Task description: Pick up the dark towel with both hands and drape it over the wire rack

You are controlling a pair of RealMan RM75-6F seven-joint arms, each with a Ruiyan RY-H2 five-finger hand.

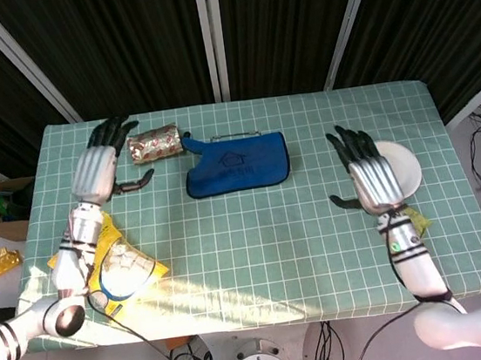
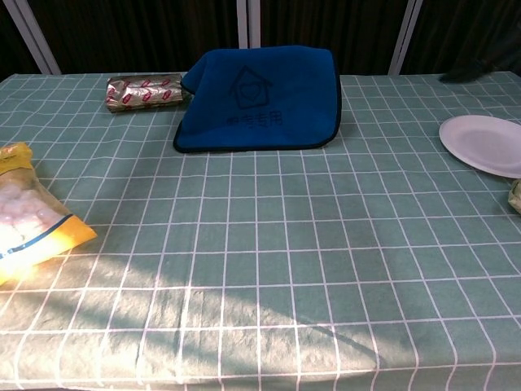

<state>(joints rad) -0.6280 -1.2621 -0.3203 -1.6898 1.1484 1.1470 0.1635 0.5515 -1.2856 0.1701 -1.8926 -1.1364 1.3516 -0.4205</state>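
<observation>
The blue towel lies draped over the wire rack at the surface's far side; the left robot hand and right robot hand hover spread, holding nothing

One towel, one plate, three snack packs.

Evenly bright over most of the table, sharp enough to resolve the grid lines. Strong sunlit patch along the near edge, washing out the yellow snack bag at near left. Soft diagonal shadows across the near cloth in the chest view. Very dark behind the far edge, curtain detail mostly lost. Slight blur, possibly motion, at the far right edge of the chest view.
</observation>
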